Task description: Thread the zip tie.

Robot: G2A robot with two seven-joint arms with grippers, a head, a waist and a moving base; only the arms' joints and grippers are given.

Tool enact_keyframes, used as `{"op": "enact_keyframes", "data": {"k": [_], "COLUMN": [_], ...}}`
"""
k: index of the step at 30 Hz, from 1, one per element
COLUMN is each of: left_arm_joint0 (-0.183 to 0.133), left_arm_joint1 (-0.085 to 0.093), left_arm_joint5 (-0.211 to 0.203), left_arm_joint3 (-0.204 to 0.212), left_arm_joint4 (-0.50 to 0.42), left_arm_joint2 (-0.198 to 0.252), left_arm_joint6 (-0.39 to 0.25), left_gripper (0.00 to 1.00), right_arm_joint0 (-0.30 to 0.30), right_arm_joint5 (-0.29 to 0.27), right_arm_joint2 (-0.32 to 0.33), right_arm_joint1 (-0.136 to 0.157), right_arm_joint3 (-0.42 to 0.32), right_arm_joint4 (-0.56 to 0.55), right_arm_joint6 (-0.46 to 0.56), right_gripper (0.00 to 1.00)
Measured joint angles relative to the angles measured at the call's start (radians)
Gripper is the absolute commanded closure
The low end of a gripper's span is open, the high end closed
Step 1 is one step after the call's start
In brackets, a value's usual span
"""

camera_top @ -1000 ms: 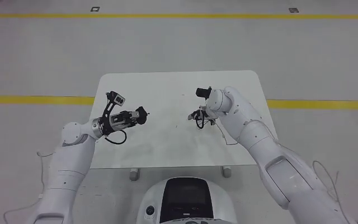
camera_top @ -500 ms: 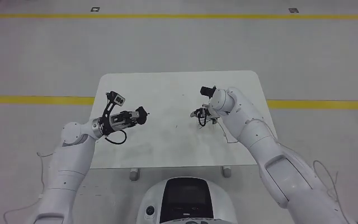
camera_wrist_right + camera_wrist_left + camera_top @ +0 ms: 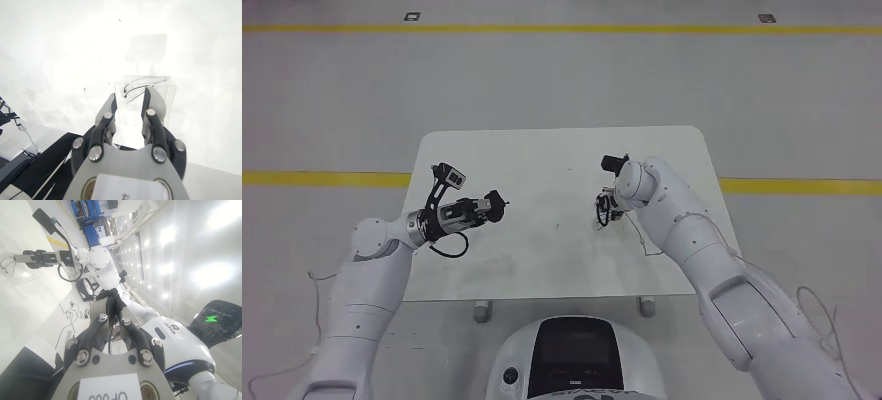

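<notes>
My left gripper (image 3: 113,303) is shut on a bulky black object, whose bunched end sticks out past the fingertips. From above, this gripper (image 3: 494,206) hangs over the left half of the white table (image 3: 542,150). My right gripper (image 3: 130,94) is open and points down at a clear box (image 3: 170,98) holding several loose black zip ties (image 3: 135,88). From above, the right gripper (image 3: 604,211) is over the table's right half, well apart from the left one. The left wrist view shows it (image 3: 22,258) beside the box's ties (image 3: 6,265).
The table's near edge (image 3: 208,168) runs nearer to my body than my right wrist. A few small dark specks (image 3: 84,89) lie on the tabletop. Yellow floor lines (image 3: 322,178) run on either side of the table.
My right gripper has come lower and shifted a little to the right over the clear box. The left arm has not moved.
</notes>
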Motion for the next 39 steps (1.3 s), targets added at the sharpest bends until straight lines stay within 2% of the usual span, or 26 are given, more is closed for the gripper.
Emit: {"op": "enact_keyframes", "data": {"k": [8,12,14,29,39], "left_arm_joint0": [0.0,0.0,0.0,0.0,0.0], "left_arm_joint1": [0.0,0.0,0.0,0.0,0.0], "left_arm_joint5": [0.0,0.0,0.0,0.0,0.0], "left_arm_joint3": [0.0,0.0,0.0,0.0,0.0], "left_arm_joint4": [0.0,0.0,0.0,0.0,0.0], "left_arm_joint2": [0.0,0.0,0.0,0.0,0.0], "left_arm_joint6": [0.0,0.0,0.0,0.0,0.0], "left_gripper": [1.0,1.0,1.0,1.0,1.0], "right_arm_joint0": [-0.008,-0.007,-0.007,0.024,0.054], "right_arm_joint5": [0.0,0.0,0.0,0.0,0.0], "right_arm_joint2": [0.046,0.074,0.085,0.172,0.227], "right_arm_joint1": [-0.024,-0.04,-0.05,-0.132,-0.175], "right_arm_joint3": [0.037,0.066,0.077,0.191,0.265], "right_arm_joint4": [-0.068,-0.102,-0.121,-0.257,-0.347], "right_arm_joint6": [0.018,0.019,0.019,0.031,0.012], "right_gripper": [0.85,0.82,0.78,0.75,0.77]}}
